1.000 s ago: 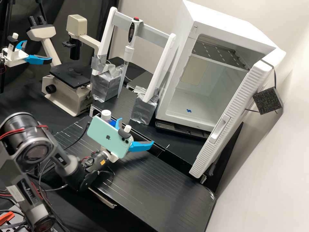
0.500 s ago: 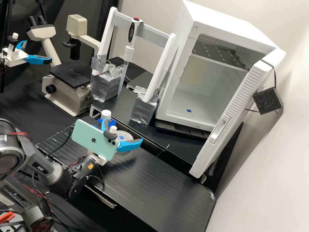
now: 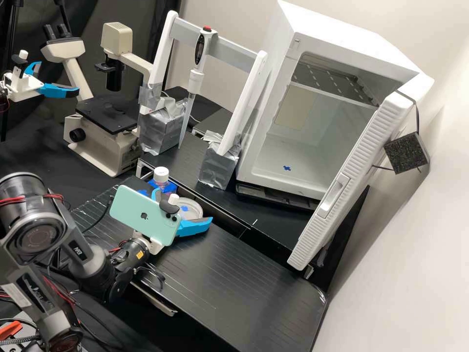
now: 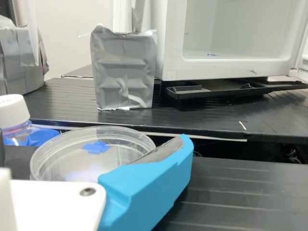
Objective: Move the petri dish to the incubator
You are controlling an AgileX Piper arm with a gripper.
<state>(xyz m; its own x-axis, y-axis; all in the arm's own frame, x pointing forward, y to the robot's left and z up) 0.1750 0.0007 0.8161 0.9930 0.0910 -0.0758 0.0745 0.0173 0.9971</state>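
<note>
In the high view my gripper [image 3: 183,205] is at the bench's rear edge, its blue fingers spread, with the phone mounted behind them. The clear round petri dish [image 3: 193,209], marked with a blue patch, lies just beyond and partly between the fingers. The wrist view has the open gripper [image 4: 94,144] low at the petri dish [image 4: 72,161]; one blue finger overlaps the dish's near right rim, and I cannot tell if they touch. The white incubator [image 3: 320,36] stands open at the back right, a blue mark on its floor.
A white-capped bottle [image 3: 161,177] stands in a blue holder beside the dish. Behind is a raised black shelf [image 3: 195,164] with a pipette stand on foil-wrapped feet [image 3: 218,168]. The incubator door [image 3: 349,186] hangs open toward the right. A microscope [image 3: 105,146] stands at the left.
The gripper has moved left and slightly down in the high view, bringing the dish behind it into sight. Its fingers have stayed apart. Over the last half second it shifted only a little.
</note>
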